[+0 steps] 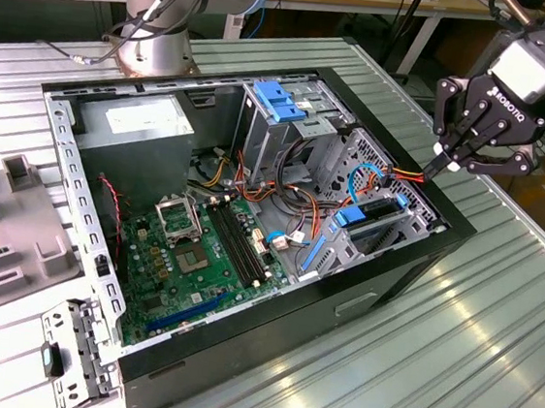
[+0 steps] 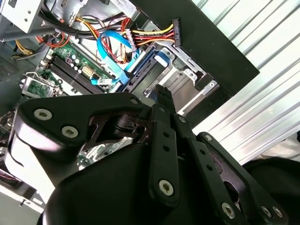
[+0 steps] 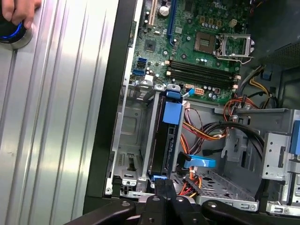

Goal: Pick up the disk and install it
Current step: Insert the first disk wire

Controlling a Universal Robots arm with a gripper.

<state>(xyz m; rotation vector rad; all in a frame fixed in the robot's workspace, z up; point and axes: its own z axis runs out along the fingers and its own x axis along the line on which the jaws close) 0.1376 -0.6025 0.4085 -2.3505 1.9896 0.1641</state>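
Our jaws [image 1: 442,163] are closed and empty, just above the disk [image 3: 165,140] seated in its bay; descending now, we risk snagging the cables [image 3: 206,133] beside it.

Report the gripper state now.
Gripper: shut, holding nothing, hovering above the edge of the computer case near the disk seated in its bay.
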